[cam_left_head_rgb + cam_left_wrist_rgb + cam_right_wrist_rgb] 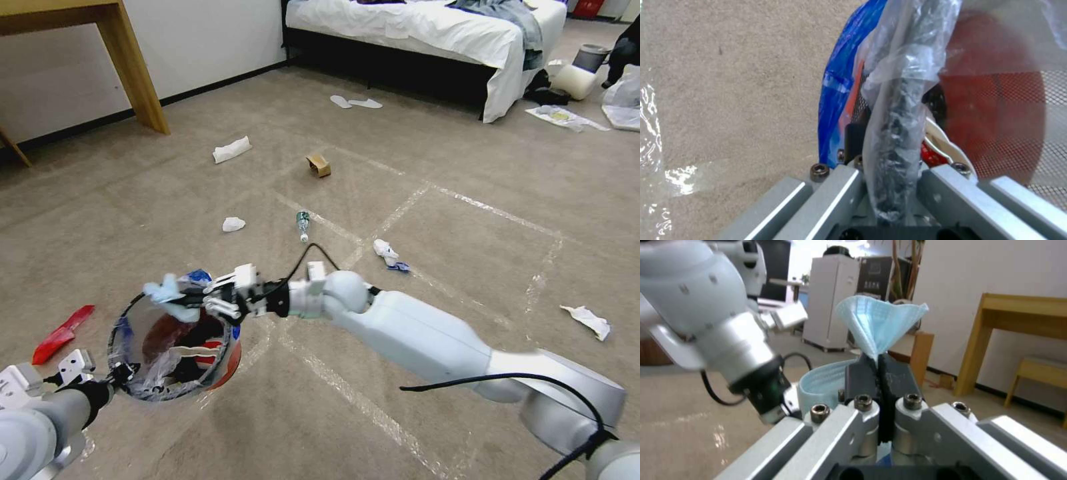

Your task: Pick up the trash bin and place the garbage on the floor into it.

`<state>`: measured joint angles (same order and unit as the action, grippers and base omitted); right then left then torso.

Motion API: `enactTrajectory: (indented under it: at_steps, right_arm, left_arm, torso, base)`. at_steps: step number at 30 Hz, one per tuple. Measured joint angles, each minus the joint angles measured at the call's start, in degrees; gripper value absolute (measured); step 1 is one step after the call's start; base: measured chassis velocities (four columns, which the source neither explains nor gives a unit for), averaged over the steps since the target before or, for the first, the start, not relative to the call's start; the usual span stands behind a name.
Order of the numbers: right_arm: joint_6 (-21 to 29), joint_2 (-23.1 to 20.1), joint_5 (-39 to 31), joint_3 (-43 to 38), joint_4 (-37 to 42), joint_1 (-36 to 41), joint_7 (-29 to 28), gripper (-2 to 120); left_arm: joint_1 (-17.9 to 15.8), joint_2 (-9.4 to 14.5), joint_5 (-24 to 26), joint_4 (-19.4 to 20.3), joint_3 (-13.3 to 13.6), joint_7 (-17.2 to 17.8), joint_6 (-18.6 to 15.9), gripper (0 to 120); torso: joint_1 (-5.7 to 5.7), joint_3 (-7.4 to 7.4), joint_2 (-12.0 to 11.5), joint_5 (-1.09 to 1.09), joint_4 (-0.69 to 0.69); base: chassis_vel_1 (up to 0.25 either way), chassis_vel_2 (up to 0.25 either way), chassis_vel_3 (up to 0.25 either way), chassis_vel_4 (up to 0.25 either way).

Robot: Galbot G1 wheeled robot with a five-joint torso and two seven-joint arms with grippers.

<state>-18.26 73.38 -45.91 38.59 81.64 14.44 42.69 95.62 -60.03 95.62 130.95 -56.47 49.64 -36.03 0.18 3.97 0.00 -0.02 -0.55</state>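
Note:
The red-orange trash bin (pixel 231 360) hangs tilted just above the floor (pixel 467 280), its lined mouth facing me. My left gripper (pixel 124 371) is shut on its black rim (pixel 902 110) and clear liner. My right gripper (pixel 195 305) is shut on a light blue face mask (pixel 164 291) (pixel 878 323), held over the bin's far rim. Inside the bin lie red and white scraps. Garbage on the carpet: a red wrapper (pixel 63 333), white tissues (pixel 233 225) (pixel 232 149), a small bottle (pixel 303 225), a brown carton (pixel 319 165), a tissue with a blue scrap (pixel 389 255) and a crumpled paper (pixel 588 321).
A wooden table leg (pixel 137 73) stands at the back left. A bed (pixel 427 30) runs along the back, with white slippers (pixel 357 102) before it. At the far right are a grey bin (pixel 591 57), a cream-white bin (pixel 572 81) and plastic bags (pixel 623 100).

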Motion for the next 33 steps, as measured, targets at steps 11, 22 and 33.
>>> enactTrajectory:
  at_steps: [11,22,33]
  right_arm:
    - [-1.08,2.03,3.33,0.45,-3.36,-0.76,-0.66,0]
    - [-1.54,2.34,6.31,1.16,-3.79,-1.53,-2.82,35]
    - [-2.48,1.74,8.31,0.71,-4.41,-1.01,-3.31,74]
  left_arm:
    - [0.52,0.04,-0.02,0.18,-0.22,0.07,0.07,0]
    - [0.64,0.15,-0.02,0.23,-0.17,0.19,0.14,0]
    - [0.50,0.09,-0.13,0.24,0.12,0.27,0.18,0]
  torso:
    - [0.00,0.00,0.00,0.01,-0.01]
    - [0.00,0.00,0.00,0.01,-0.01]
    - [0.00,0.00,0.00,0.02,-0.01]
  base:
    - [0.000,0.000,0.000,0.000]
    - [0.000,0.000,0.000,0.000]
    - [0.000,0.000,0.000,0.000]
